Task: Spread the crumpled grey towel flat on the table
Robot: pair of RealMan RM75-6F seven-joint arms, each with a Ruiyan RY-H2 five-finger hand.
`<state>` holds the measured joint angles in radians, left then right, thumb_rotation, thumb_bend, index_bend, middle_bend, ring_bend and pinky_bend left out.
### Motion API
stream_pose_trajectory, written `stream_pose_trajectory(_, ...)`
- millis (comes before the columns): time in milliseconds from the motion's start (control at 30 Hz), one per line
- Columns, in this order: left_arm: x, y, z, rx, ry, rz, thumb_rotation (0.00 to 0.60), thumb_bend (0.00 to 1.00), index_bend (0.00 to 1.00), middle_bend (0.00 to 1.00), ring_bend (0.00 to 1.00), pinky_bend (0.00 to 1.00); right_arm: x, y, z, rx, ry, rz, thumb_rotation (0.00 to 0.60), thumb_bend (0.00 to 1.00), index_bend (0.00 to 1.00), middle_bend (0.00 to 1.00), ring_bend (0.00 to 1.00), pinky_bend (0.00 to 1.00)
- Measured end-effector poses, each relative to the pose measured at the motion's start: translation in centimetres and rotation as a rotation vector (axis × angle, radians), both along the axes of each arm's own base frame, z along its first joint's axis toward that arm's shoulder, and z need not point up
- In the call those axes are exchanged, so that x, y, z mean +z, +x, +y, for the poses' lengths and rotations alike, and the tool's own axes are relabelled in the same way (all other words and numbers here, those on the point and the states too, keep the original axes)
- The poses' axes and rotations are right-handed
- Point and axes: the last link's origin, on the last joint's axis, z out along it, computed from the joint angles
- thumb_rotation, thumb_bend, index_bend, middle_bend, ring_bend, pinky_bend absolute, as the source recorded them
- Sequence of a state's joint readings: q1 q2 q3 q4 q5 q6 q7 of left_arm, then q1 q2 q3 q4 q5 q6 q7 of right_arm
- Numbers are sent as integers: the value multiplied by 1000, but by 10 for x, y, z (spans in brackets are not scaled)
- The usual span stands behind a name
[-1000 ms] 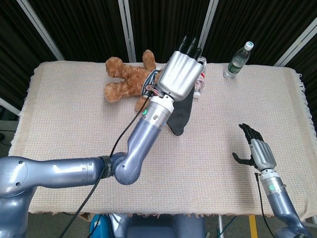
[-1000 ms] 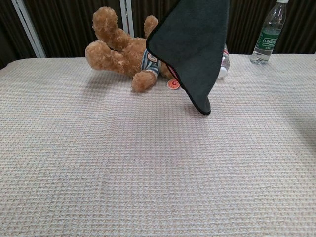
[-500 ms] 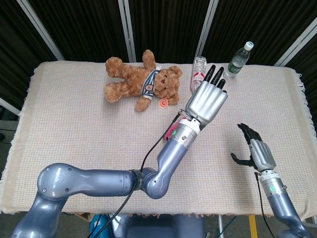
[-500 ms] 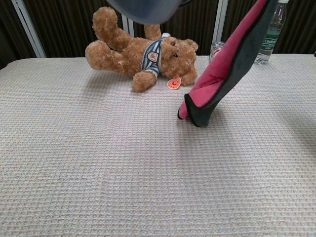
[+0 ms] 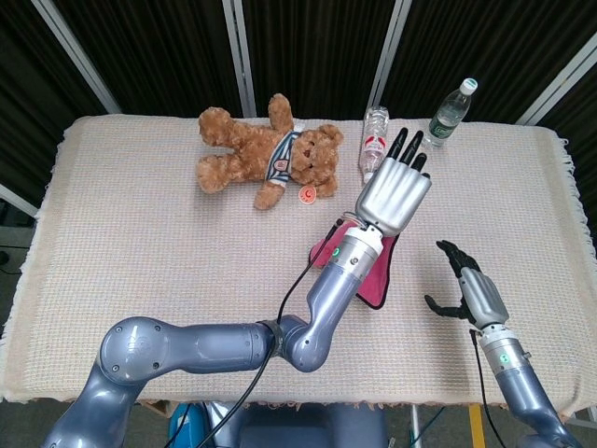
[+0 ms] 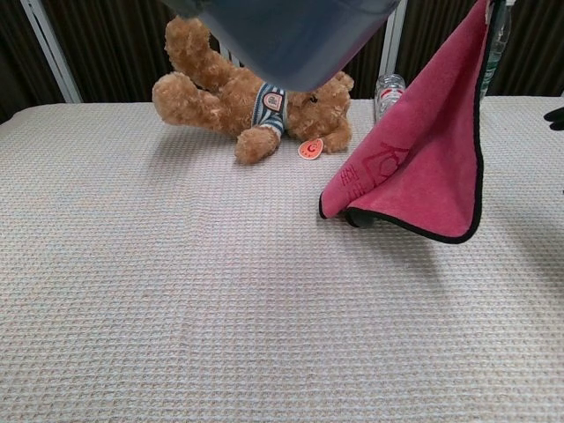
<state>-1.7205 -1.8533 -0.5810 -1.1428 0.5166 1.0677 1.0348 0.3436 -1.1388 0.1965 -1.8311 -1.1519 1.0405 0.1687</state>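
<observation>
The table [image 5: 140,233] wears a cream waffle-weave cloth. The left hand [image 5: 394,189] is raised above its middle-right part, holding the towel [image 6: 423,159], which hangs pink face out with a dark edge, its lower corner touching the cloth. A teddy bear [image 5: 266,154] lies toward the back. The right hand [image 5: 466,289] hovers near the right edge, fingers spread, holding nothing. Two bottles [image 5: 450,112] are behind, one standing, one lying on its side.
</observation>
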Motion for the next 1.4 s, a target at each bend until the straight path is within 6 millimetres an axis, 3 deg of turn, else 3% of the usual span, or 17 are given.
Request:
stream_pose_trajectory(500, -12, -3, 7, 21, 0, 4, 600, 496, 604, 259, 0, 0, -8, 5, 8, -30, 78, -95, 600, 322, 0, 0, 0, 0)
stream_pose_trajectory(700, -17, 4, 5, 15, 8, -5, 600, 495, 605, 262, 0, 0, -14, 9, 1, -35, 103, -120, 600, 321, 0, 0, 0, 0)
stream_pose_trajectory(1033, -19, 12, 8, 19, 29, -37, 600, 496, 605, 264, 0, 0, -26, 28, -18, -47, 130, -146, 600, 321, 29, 0, 0, 0)
stream_pose_trajectory(1400, -27, 7, 11, 19, 28, -38, 600, 495, 605, 266, 0, 0, -34, 50, -12, -46, 157, -181, 600, 321, 32, 0, 0, 0)
